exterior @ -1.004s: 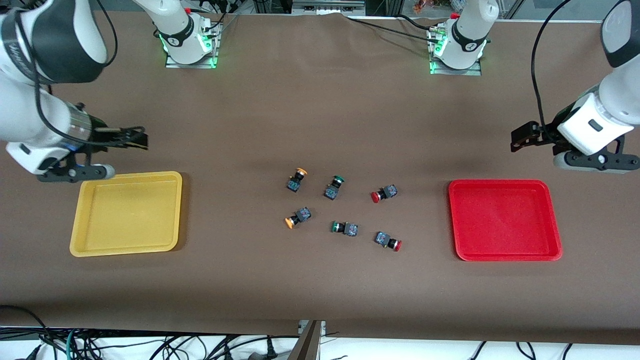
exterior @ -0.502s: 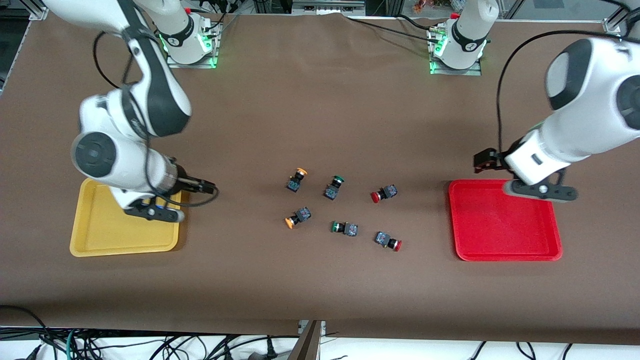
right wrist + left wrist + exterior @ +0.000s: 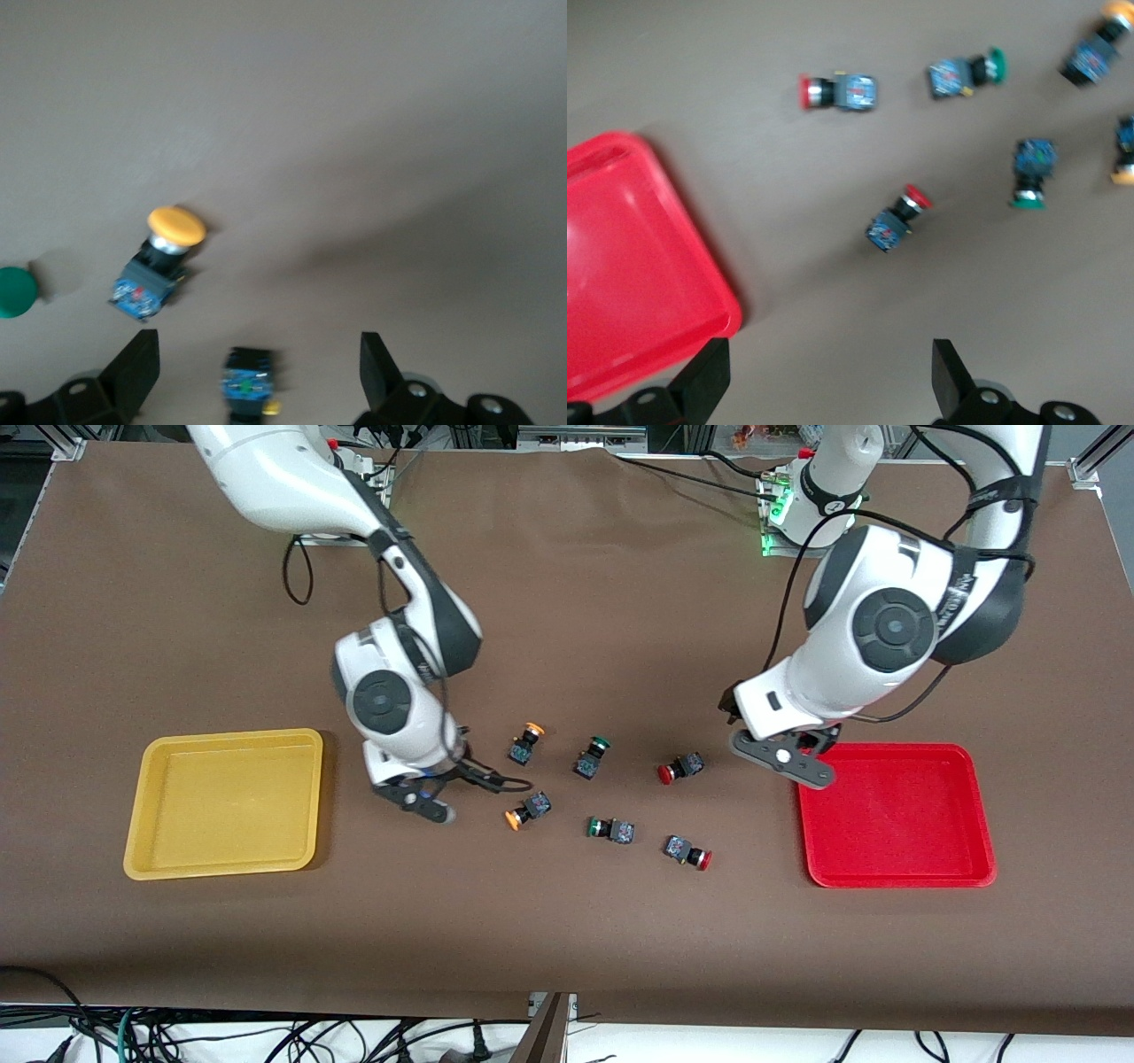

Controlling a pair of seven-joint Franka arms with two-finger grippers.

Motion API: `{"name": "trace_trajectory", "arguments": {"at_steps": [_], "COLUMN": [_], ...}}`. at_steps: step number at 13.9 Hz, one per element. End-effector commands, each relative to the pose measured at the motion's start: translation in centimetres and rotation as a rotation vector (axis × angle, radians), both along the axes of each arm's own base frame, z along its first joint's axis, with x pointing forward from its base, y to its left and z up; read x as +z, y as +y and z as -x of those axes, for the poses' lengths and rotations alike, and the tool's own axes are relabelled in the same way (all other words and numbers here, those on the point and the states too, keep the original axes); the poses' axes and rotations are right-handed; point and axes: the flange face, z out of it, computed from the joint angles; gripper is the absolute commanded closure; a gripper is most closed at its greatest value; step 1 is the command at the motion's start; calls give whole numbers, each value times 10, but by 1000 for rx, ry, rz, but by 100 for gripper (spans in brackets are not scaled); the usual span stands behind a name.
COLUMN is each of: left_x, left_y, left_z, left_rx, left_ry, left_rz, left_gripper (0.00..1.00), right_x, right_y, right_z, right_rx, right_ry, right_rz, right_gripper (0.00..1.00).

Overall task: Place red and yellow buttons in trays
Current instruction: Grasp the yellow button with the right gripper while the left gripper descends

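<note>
A shallow yellow tray (image 3: 223, 803) of smooth plastic, rectangular with rounded corners and a raised rim, lies empty on the matte brown surface (image 3: 567, 939) toward the right arm's end. Between it and the buttons hangs the right claw (image 3: 440, 790), its two dark fingers (image 3: 133, 365) spread wide with nothing between them, well above bare surface just beside the nearer yellow button (image 3: 528, 810).

Six small push-buttons lie scattered mid-surface, each a dark blocky body with a round cap, all tipped on their sides. The farther yellow button (image 3: 525, 744) sits at the cluster's edge closest to the yellow tray, with the nearer yellow one closer to the front camera. Beside them come two green buttons (image 3: 592, 756), one farther, one nearer. Then the farther red button (image 3: 680, 767) and the nearer red button (image 3: 688, 852), both toward the red tray (image 3: 895, 815). All four task buttons are still on the surface, outside both trays.

The left claw (image 3: 749, 731) hovers over the surface between the farther red button and the red tray's corner, fingers (image 3: 700, 382) wide apart and empty. The red tray, the same moulded shape with a finely textured floor, is empty at the left arm's end.
</note>
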Motion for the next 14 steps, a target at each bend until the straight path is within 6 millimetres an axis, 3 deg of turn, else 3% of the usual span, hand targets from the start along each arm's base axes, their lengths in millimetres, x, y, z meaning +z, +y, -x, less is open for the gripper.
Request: {"name": "trace_trajectory", "arguments": {"at_steps": [1, 5, 9, 14], "left_x": [5, -6, -50, -127], "left_y": [1, -5, -19, -33], "left_z": [0, -1, 3, 12], "left_rx": [-209, -318, -365, -381], "left_ry": [-12, -31, -66, -84], "left_rz": [25, 38, 45, 51], "left_gripper": [0, 0, 0, 0], "right_x": [-27, -61, -72, -85], "right_y": [28, 48, 63, 66], "right_z": [9, 28, 44, 57], "right_rx": [-44, -5, 26, 48], "right_ry": [-16, 15, 36, 62], "right_rz": [-4, 23, 38, 57], "right_gripper": [0, 0, 0, 2]}}
